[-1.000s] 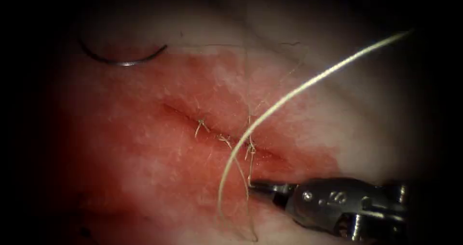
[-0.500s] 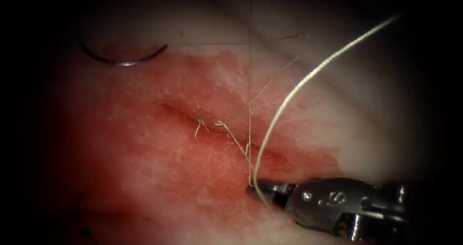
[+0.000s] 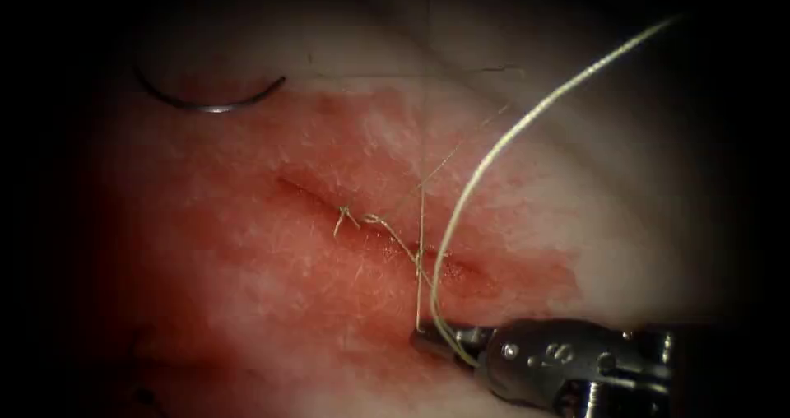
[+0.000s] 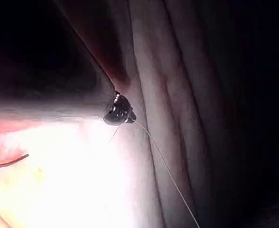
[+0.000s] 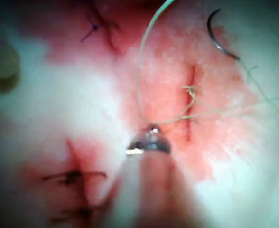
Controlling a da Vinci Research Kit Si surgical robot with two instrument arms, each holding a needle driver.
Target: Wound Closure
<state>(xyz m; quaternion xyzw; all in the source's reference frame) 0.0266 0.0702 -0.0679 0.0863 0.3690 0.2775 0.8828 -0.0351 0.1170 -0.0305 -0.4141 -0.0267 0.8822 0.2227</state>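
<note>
I see the tissue (image 3: 247, 303) spread wide, reddened around the cut (image 3: 387, 237), whose long axis runs from far left to near right; my right tool (image 3: 436, 338) sits near right of the cut, jaws clamped on the thread (image 3: 527, 122); thread arcs off far right; left tool (image 4: 119, 111) holds thread too; needle (image 3: 210, 101) lies free on the tissue far left, curve bowing near, tips pointing far.

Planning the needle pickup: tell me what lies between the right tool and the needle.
The right tool, shut on thread, sits right of the cut. The needle lies free on the tissue beyond the cut's left. Between them: the stitched cut and thread strands.
</note>
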